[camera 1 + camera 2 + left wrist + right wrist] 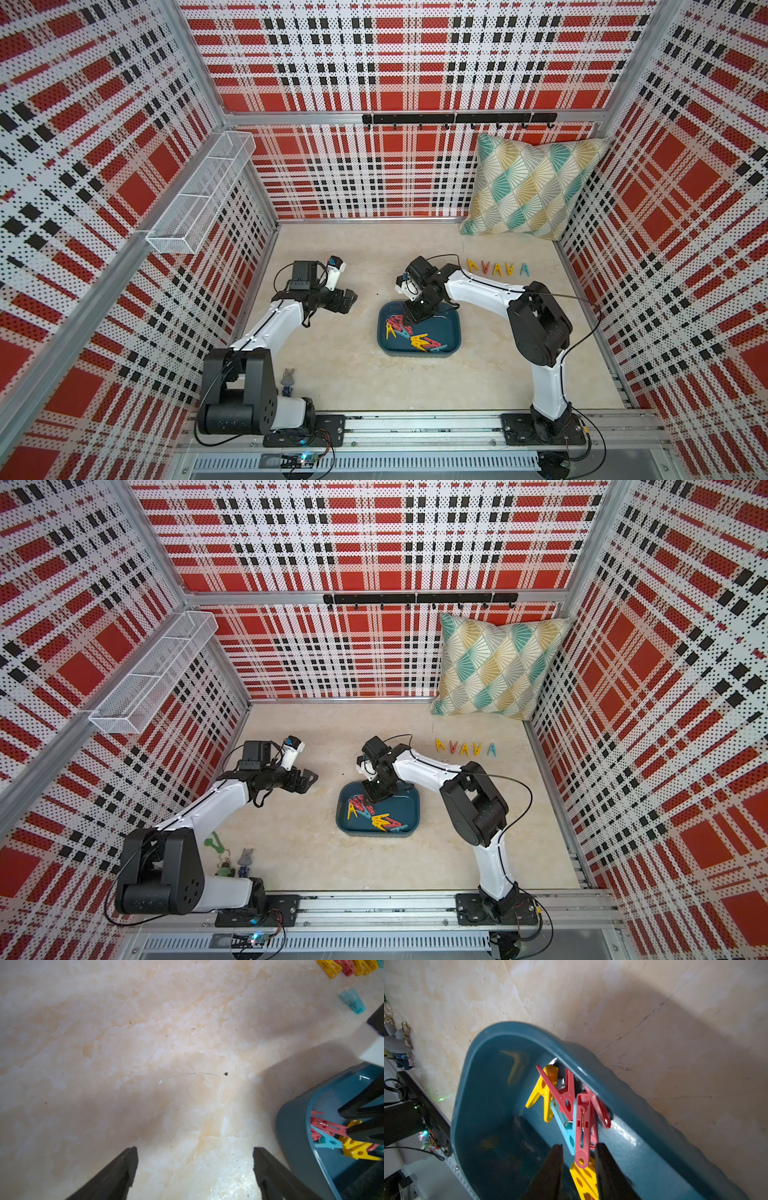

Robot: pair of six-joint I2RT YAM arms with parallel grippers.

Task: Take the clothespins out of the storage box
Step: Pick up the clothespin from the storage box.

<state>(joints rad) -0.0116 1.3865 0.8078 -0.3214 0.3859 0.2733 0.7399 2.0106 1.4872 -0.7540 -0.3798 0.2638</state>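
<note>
**Right fingers astride a red peg in the box**

The storage box [457, 332] is shallow, glossy dark-teal plastic with rounded corners, and sits mid-table on the cream marbled table [332, 365]. Inside it the clothespins [411, 338] are piled: A-shaped plastic, yellow, red and light blue, with wire springs showing. A row of pegs [496, 269] lies near the patterned cushion [532, 191].

The right gripper [579, 1147] dips into the box. Its black jaws stand narrow on either side of one red peg [582, 1126]; I cannot tell whether they pinch it. The left gripper [195, 1151] has its jaws spread wide over bare table.

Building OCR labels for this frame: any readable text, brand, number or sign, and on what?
No legible text in any view.
black mount plate: faint marks, too blurred to read.
clothespins, storage box, pillow: no print visible.
</note>
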